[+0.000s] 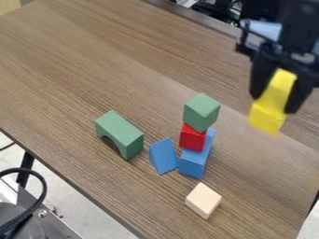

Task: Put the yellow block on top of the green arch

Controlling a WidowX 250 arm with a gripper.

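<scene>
"Where do we have the yellow block (268, 117)?"

"We have it up in the air, with the tool (273, 103) closed on it, over the right side of the worktop (81, 60)."

"And the green arch (124, 133)?"

"We see it upright, left of the table's middle — just left of the blue wedge (163, 156)."

"What stands beside that wedge?"

"Our stack — blue block (193, 163) below, red block (192, 138) between, green block (201, 112) on top."

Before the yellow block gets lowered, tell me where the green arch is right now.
In the camera view, the green arch stands on the table, left of the picture's middle; its nearest neighbour is the blue wedge.
</scene>
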